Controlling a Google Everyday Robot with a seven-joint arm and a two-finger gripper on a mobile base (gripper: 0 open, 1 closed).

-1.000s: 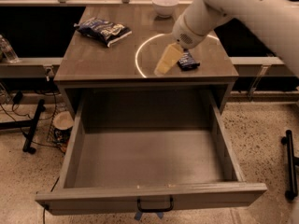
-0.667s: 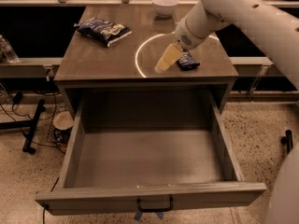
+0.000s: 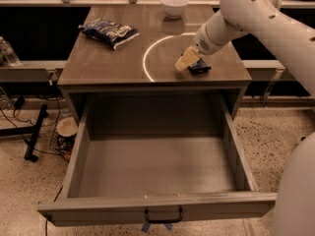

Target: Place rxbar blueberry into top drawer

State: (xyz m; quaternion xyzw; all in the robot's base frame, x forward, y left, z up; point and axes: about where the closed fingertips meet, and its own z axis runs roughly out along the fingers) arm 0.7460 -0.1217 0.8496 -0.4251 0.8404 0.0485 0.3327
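Note:
The rxbar blueberry [image 3: 201, 68] is a small dark navy wrapper lying flat on the cabinet top near its front right edge. My gripper [image 3: 188, 59] hangs from the white arm [image 3: 246, 14] and sits just left of the bar, low over the top and touching or nearly touching the bar's left end. The top drawer [image 3: 157, 208] is pulled fully open below, with a black handle [image 3: 163, 215] centred on its front panel. Nothing lies inside the drawer.
A crinkled blue-and-white snack bag [image 3: 110, 32] lies at the back left of the cabinet top [image 3: 108, 63]. A white bowl [image 3: 174, 5] stands at the back centre. A white circle is marked on the top. A stand and cables are on the floor at left.
My gripper has shifted slightly to the right, closer to the bar. The bar, the bag and the drawer have not moved.

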